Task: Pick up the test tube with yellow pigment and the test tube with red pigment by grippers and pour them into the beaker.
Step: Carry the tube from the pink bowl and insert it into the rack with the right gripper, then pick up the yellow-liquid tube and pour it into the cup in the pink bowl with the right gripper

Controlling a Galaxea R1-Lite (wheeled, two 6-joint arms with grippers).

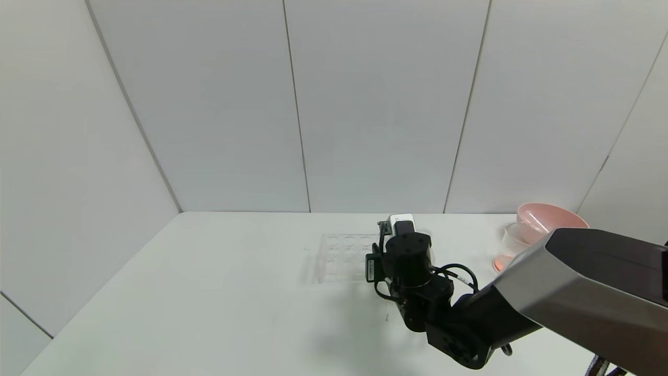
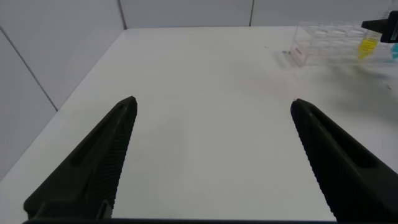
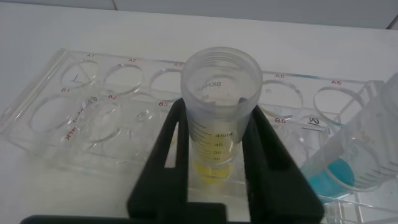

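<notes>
The test tube with yellow pigment (image 3: 217, 134) stands upright in a clear rack (image 3: 74, 112), with yellow liquid at its bottom. My right gripper (image 3: 217, 106) is shut on it, one black finger pressed to each side below the rim. In the head view the right wrist hangs over the rack's (image 1: 339, 258) right end and hides the tube. The left wrist view shows the yellow tube (image 2: 368, 46) far off at the rack. My left gripper (image 2: 212, 101) is open over bare table, holding nothing. The beaker (image 1: 514, 240) stands at the far right, reddish at its base. The test tube with red pigment is out of view.
A pink bowl (image 1: 550, 222) sits just behind the beaker at the table's back right corner. A tube with blue liquid (image 3: 348, 174) stands in the rack right beside the yellow one. Grey wall panels close the table's back and sides.
</notes>
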